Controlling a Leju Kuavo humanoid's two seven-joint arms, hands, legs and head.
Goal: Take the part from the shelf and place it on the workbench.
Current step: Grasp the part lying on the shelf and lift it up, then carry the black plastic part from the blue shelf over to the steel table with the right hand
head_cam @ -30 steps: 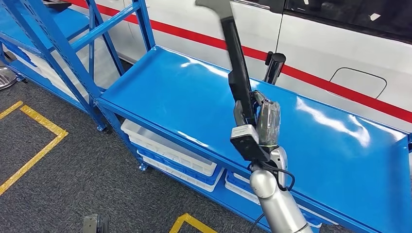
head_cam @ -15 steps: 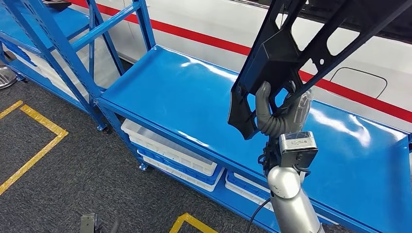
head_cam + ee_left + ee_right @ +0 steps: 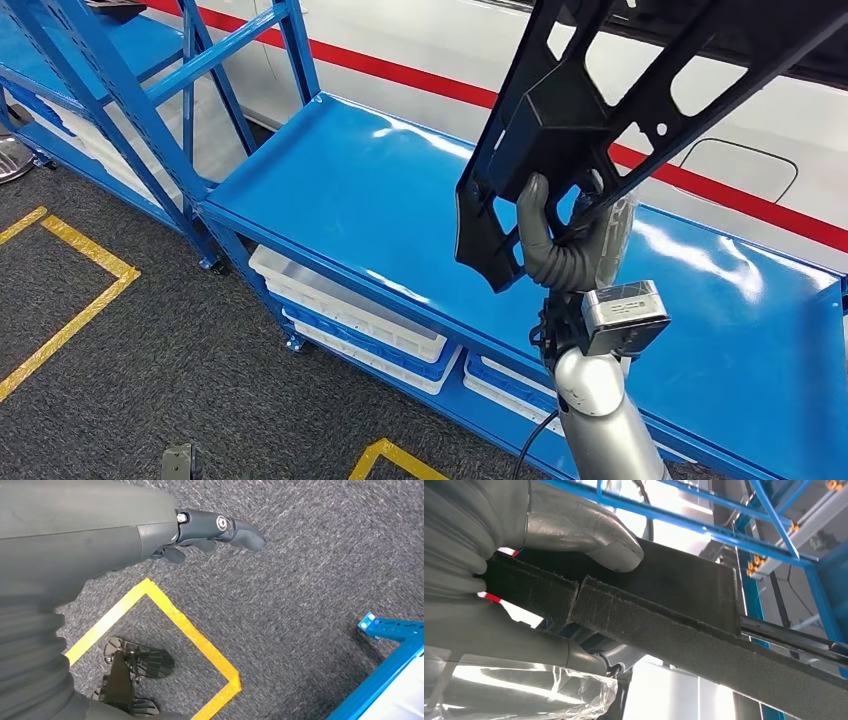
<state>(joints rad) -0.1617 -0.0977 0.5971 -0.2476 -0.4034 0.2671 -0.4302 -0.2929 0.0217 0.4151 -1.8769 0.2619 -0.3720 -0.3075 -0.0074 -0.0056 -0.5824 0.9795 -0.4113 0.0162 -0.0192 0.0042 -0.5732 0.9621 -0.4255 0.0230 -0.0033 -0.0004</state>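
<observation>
— Right hand (image 3: pixel 566 245)? Clenched around lower end of large black plastic openwork part (image 3: pixel 600 90), held high above glossy blue metal desk (image 3: pixel 400 210).
— Left hand (image 3: pixel 210 530)? Hanging loose, fingers apart, over grey carpet floor (image 3: pixel 310 580).
— Risk? Could tip or slip, being long and gripped at one end.

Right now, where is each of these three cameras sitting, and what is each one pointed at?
Head view: high on the robot, looking forward and down at the blue workbench; the silver right arm rises from below, its right hand gripping the black part.
Left wrist view: behind the hanging left hand, facing grey carpet and yellow floor tape.
Right wrist view: close behind the right hand, looking along the black part toward blue racking.
Shared: head and right wrist views both show the right hand holding the part.
</observation>
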